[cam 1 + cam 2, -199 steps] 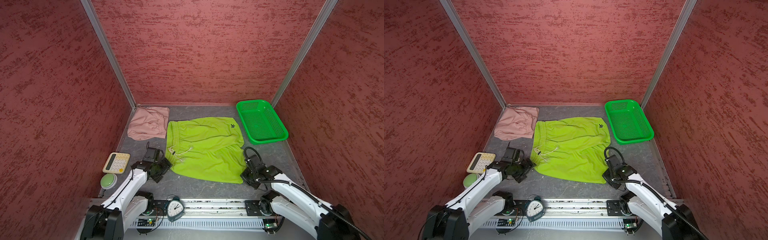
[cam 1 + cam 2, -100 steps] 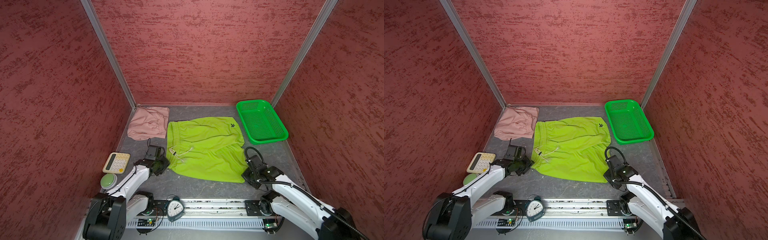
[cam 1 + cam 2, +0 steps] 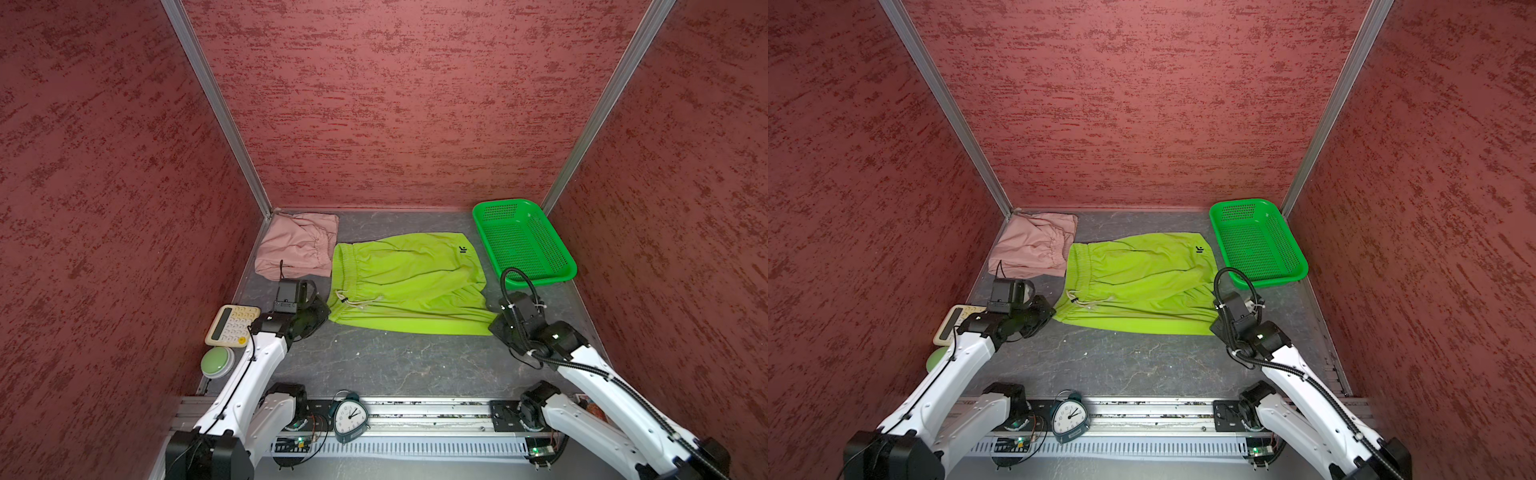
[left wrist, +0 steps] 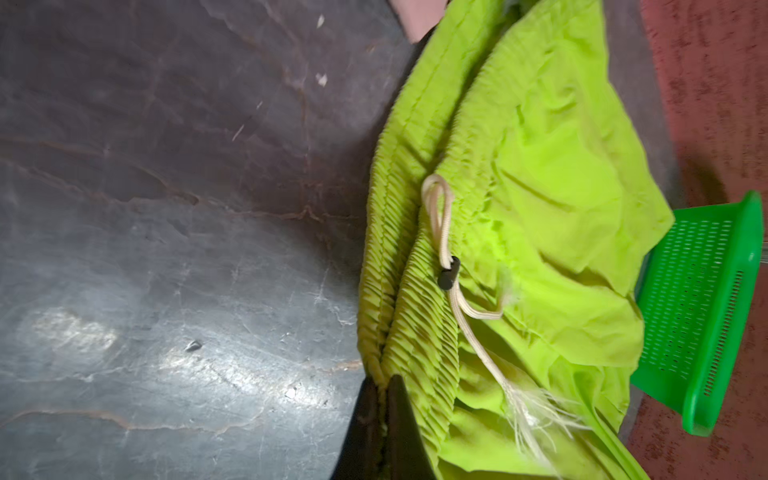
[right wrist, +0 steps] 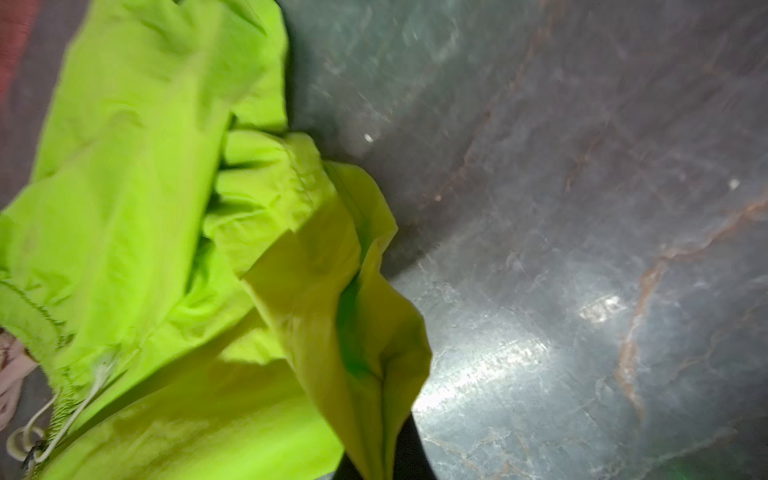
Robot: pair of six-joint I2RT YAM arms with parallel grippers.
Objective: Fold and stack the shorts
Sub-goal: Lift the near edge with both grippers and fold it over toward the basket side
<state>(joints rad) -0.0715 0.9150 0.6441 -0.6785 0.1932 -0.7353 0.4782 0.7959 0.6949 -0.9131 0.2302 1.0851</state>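
A robotics lab test cell. A metal rail [image 3: 415,409] carries two white robot arms [image 3: 253,370] [image 3: 598,374], with bare wiring and a lit circuit board [image 3: 291,445] along its near side. Beyond the rail lies a grey slab [image 3: 395,361], boxed in by red textured panels [image 3: 395,104] on aluminium posts [image 3: 216,112]. Unrelated props sit about: a clock [image 3: 350,417] on the rail, a calculator [image 3: 232,325], basket [image 3: 544,281] and green button [image 3: 407,286] beyond it.

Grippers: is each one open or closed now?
Left gripper: closed on the lime green shorts, at the waistband.
Right gripper: closed on the same shorts, at the hem.
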